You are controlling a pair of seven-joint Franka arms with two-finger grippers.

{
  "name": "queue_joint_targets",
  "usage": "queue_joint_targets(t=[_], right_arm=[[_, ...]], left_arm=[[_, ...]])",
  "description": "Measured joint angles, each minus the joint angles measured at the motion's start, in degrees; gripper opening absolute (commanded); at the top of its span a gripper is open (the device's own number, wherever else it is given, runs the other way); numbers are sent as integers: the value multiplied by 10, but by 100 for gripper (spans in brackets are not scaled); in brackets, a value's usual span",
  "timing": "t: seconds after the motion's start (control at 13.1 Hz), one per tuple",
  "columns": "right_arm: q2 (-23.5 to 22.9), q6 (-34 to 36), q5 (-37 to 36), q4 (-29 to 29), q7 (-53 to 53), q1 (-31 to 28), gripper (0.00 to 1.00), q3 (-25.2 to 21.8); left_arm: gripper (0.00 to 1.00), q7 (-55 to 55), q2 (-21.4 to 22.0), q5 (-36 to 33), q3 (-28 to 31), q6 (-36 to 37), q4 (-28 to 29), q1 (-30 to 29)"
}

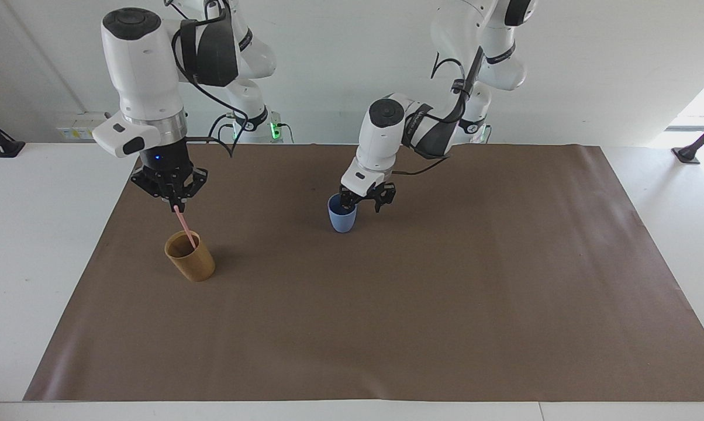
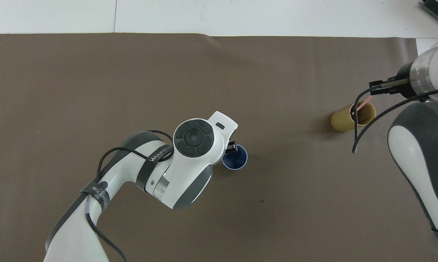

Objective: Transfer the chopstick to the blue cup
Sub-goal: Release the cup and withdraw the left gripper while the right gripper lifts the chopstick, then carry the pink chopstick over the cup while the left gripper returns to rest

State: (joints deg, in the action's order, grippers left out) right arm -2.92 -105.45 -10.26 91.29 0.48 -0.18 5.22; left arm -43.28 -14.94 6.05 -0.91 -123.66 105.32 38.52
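Fingertips of the right gripper [image 1: 176, 206] pinch the thin pale-pink chopstick [image 1: 184, 223], its lower end inside the tan-brown cylindrical cup [image 1: 190, 264]; the left gripper [image 1: 365, 202] hangs spread wide at the small light-blue tumbler [image 1: 342, 214] mid-mat, gripping nothing

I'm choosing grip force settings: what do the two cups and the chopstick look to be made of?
Blue cup: probably plastic or glazed ceramic; even matte light blue, no gloss.
Tan cup: possibly bamboo, wood or card; flat tan-brown wall, thin rim.
Chopstick: likely plastic or painted wood; thin, straight, uniform pale pink. Too thin to tell more.
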Motion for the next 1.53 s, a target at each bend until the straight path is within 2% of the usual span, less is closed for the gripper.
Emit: queue_joint_targets(t=[0.31, 0.46, 0.84, 1.15, 1.53], right_arm=[[63, 40, 55, 2, 2, 8, 0, 4], [75, 45, 72, 6, 29, 29, 0, 9], [83, 38, 122, 17, 111, 126, 0, 20], [112, -11, 122, 76, 152, 202, 0, 22], [110, -71, 122, 158, 153, 238, 0, 23]], left_arm=[[100, 48, 49, -2, 4, 25, -1, -90], [100, 87, 68, -2, 4, 46, -1, -129], [100, 247, 141, -2, 6, 185, -2, -254], [100, 326, 160, -22, 6, 227, 0, -325], [100, 449, 171, -47, 7, 253, 0, -407]])
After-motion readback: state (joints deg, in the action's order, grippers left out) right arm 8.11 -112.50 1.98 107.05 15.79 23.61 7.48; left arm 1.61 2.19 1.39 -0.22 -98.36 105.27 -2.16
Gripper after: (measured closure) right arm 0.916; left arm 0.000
